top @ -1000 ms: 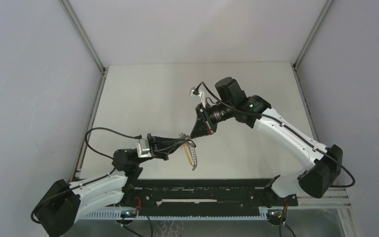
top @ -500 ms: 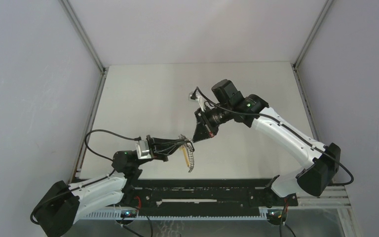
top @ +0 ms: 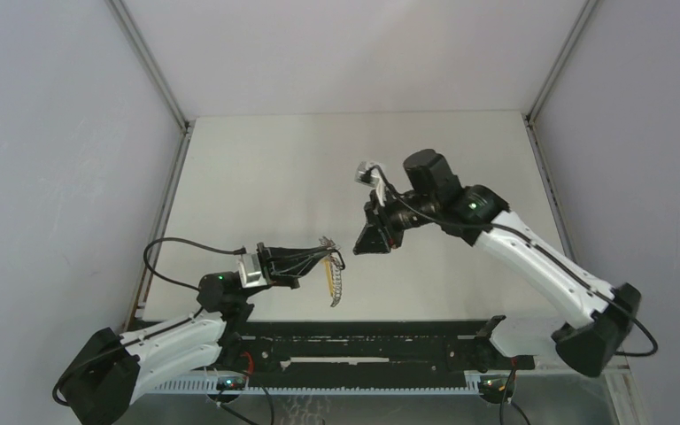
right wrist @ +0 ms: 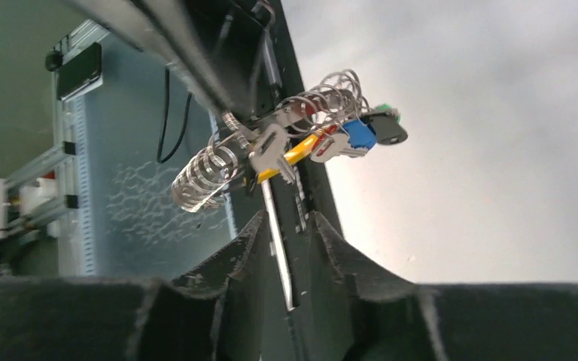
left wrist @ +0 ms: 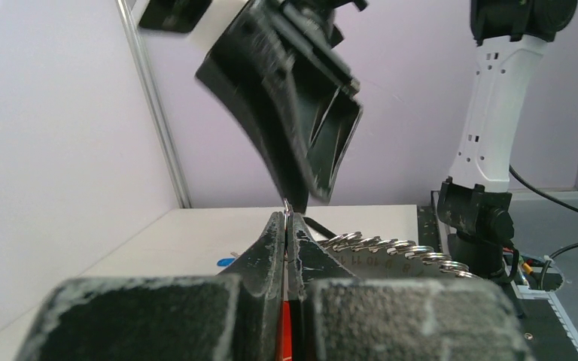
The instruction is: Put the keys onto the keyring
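Left pincer: The left pincer (top: 326, 259) has its fingers pressed flat together on the keyring (right wrist: 203, 177). In its own wrist view a bit of thin wire pokes out past the tips.

Right pincer: The right pincer (right wrist: 286, 223) has its jaws a little apart, leaving a narrow gap. A thin bright strip shows in that gap; what it is, and whether it touches either finger, cannot be told. From above, its tips point at the left pincer's tips, near them but apart.

Keyring, look: It is a string of small silver wire rings, bunched into coils, with a yellow bar lying across the middle.

Keyring, place: It is clamped at the left pincer's tips. One end dangles below them and the rest fans out to the side. It lies just beyond the right pincer's tips.

Keys: The keys (right wrist: 359, 134) are bunched against the rings: a blue head, a black head and a plain silver one, with a green piece behind. They sit beyond the right pincer's tips, up and to the right in its view.

In the way: In the right wrist view, the left pincer's dark fingers cross the upper left and hide the clamped spot. In the left wrist view, the right pincer hangs just above the left pincer's tips.

Around: A pale table (top: 266, 168) lies under both pincers. A black rail (top: 363, 341) runs in front of them at the near edge. A small blue spot (left wrist: 226, 262) lies left of the left pincer's fingers.
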`<state>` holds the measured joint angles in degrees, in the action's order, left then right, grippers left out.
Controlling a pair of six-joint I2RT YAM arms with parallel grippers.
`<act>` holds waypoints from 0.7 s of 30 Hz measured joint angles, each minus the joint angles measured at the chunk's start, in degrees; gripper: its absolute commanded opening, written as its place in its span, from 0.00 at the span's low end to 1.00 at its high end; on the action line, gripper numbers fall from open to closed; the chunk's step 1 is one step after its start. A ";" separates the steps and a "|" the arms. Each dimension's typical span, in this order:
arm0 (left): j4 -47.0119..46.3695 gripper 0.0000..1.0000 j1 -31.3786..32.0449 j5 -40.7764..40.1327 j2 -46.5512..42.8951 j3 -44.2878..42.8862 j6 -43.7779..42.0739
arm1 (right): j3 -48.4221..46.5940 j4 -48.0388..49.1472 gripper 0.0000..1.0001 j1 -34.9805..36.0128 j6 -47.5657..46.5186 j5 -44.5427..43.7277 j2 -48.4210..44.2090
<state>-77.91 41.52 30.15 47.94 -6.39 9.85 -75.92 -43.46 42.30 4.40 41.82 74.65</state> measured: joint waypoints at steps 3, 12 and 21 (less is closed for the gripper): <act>0.00 0.00 0.00 0.02 0.04 0.00 0.02 | 4.59 6.93 0.34 -0.35 -0.81 0.57 -7.13; 0.00 0.00 0.00 0.59 0.04 0.00 0.11 | 9.57 21.09 0.38 -0.35 -0.79 3.85 -10.60; -0.02 0.00 0.00 1.66 0.02 0.00 0.28 | 11.17 27.02 0.33 -0.35 -0.66 6.99 -6.56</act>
<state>-77.93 41.52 31.81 47.97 -6.39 10.13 -64.75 -16.45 41.95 3.75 48.82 68.10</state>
